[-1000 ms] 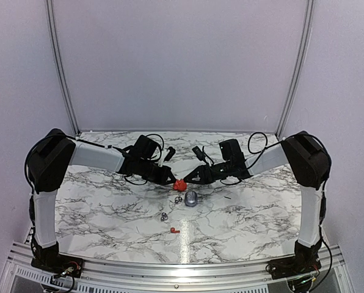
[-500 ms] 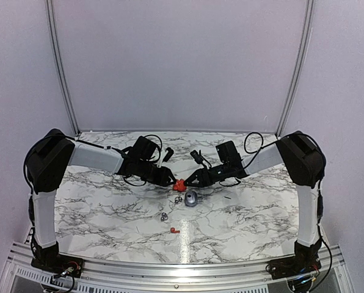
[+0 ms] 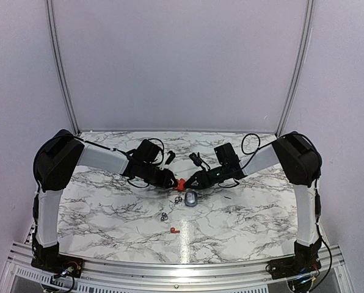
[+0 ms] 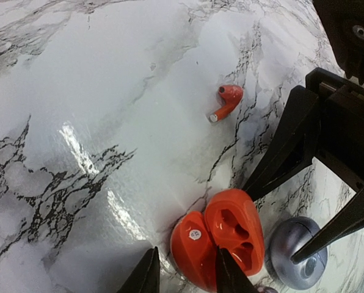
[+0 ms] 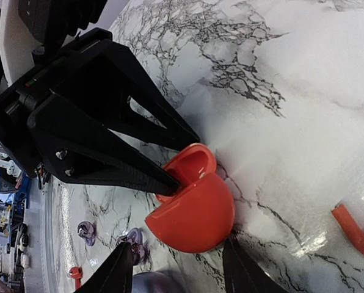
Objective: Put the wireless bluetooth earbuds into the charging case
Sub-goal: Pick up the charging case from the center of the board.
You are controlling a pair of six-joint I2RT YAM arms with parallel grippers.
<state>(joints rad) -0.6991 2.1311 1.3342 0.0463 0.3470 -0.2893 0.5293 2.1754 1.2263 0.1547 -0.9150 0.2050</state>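
Note:
A red charging case (image 3: pixel 180 183) lies open on the marble table; its slots (image 4: pixel 234 229) are empty. My left gripper (image 3: pixel 170 179) (image 4: pixel 185 271) is open, with one finger left of the lid and the other inside the opening. My right gripper (image 3: pixel 191 180) (image 5: pixel 178 244) is open and straddles the case's rounded base (image 5: pixel 191 217). One red earbud (image 4: pixel 226 101) (image 5: pixel 359 229) lies just beyond the case. Another red earbud (image 3: pixel 174 230) lies nearer the front. A silver-grey case (image 3: pixel 190 198) (image 4: pixel 295 253) sits beside the red one, with silvery earbuds (image 3: pixel 178 199) (image 3: pixel 164 216) close by.
The two grippers meet tip to tip over the red case at the table's middle. The right gripper's dark fingers (image 4: pixel 280 159) fill the right side of the left wrist view. White walls and metal rails (image 3: pixel 63 91) close off the back.
Both grippers have closed in on the red case from either side. The case and the earbuds have stayed where they were.

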